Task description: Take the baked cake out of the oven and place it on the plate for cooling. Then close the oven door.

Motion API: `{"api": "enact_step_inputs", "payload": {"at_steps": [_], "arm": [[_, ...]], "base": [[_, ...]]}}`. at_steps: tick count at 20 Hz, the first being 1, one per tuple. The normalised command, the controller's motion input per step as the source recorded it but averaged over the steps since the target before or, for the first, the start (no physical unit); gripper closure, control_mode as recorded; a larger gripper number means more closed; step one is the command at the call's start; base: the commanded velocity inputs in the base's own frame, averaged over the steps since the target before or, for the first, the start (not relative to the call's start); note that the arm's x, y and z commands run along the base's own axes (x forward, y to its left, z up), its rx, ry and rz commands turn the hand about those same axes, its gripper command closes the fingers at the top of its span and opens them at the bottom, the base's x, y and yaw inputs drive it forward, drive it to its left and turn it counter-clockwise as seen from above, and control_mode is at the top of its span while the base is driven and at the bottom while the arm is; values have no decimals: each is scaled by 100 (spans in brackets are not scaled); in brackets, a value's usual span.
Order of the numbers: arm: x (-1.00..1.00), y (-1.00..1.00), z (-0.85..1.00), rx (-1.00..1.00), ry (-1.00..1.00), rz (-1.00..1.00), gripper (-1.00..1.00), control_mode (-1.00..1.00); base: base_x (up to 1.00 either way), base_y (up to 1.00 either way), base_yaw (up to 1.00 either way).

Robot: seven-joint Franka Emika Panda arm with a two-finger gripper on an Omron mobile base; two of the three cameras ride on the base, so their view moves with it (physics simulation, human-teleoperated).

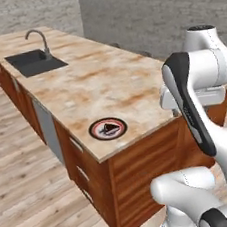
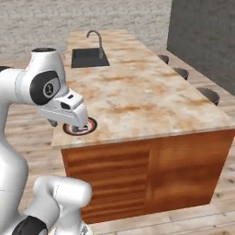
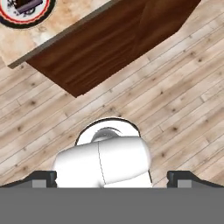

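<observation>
Plate [image 1: 108,129] at near edge of surface [image 1: 106,81], close to corner. Claw [image 3: 112,178] empty, fingers wide apart, pointing at floor. Cake likely soft, crumbly: grip low on sides, gently.

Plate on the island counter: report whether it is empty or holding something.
Holding something. The plate lies flat near the counter corner, and a dark brown wedge sits on its centre; whether that is the cake, I cannot tell.
</observation>
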Motion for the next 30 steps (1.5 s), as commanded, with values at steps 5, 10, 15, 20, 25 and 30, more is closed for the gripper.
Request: {"api": "enact_step_inputs", "payload": {"at_steps": [5,10,15,20,25,30], "arm": [[0,0,0,0,0,0,-100,100],[0,0,0,0,0,0,-100,100],[0,0,0,0,0,0,-100,100],[0,0,0,0,0,0,-100,100],[0,0,0,0,0,0,-100,100],[0,0,0,0,0,0,-100,100]], "base": [[-33,-4,-80],[-32,-6,-85],[-30,0,-87],[-28,0,-89],[-17,0,-89],[-3,0,-85]]}}
